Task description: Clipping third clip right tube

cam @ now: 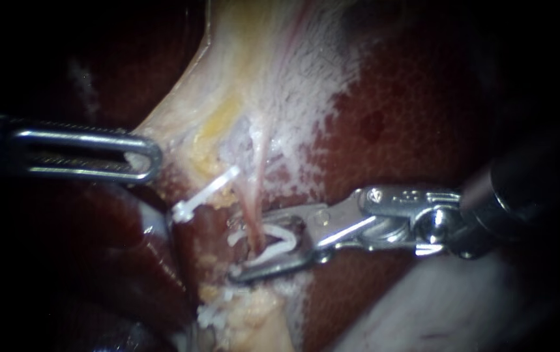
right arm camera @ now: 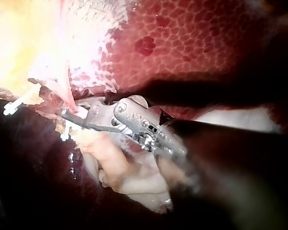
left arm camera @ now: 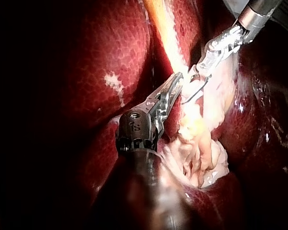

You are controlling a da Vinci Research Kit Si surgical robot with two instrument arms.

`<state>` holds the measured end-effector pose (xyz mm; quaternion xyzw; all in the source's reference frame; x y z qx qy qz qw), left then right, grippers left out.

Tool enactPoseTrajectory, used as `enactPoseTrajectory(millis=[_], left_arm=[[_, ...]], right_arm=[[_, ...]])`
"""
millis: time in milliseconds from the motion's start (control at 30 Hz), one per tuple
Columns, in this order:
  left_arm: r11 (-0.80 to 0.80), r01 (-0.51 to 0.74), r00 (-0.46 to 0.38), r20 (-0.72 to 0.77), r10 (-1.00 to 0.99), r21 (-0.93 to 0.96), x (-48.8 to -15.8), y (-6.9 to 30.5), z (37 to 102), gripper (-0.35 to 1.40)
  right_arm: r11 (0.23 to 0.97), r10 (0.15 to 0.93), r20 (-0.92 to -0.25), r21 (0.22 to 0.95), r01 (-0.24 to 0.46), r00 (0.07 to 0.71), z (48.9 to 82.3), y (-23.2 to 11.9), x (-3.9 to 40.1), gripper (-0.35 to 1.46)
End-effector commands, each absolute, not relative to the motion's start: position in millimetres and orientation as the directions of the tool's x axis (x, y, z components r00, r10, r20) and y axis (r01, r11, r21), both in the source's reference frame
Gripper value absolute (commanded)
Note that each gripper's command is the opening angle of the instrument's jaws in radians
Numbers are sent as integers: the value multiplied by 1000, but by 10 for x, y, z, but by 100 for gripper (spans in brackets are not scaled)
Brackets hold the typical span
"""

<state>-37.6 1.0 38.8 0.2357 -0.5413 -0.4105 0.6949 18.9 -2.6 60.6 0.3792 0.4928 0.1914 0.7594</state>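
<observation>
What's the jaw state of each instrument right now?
Left instrument: shut on pale tissue.
Right instrument: open, holding white clip, which sits open astride the tube.

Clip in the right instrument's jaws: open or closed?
Open: the clip has its two white legs apart, with the tube between them.

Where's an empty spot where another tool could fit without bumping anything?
The bare liver above the right instrument, beside the pale tissue, is free. So is the dark liver under the left instrument, which grips that tissue. It's crowded around the tube, where the right jaws hold a clip near another clip.
</observation>
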Motion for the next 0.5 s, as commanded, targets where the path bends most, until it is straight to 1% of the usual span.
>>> enactPoseTrajectory(millis=[33, 67, 500], left_arm=[[552, 316, 77, 559, -826, 772, -376, 10, 388, -35], [552, 316, 77, 559, -826, 772, -376, 10, 388, -35], [552, 316, 77, 559, -826, 772, -376, 10, 388, -35]], right_arm=[[641, 663, -606, 763, 85, 440, 608, -26, 188, -32], [641, 663, -606, 763, 85, 440, 609, -26, 188, -35], [641, 662, -606, 763, 86, 441, 610, -26, 188, -35]])
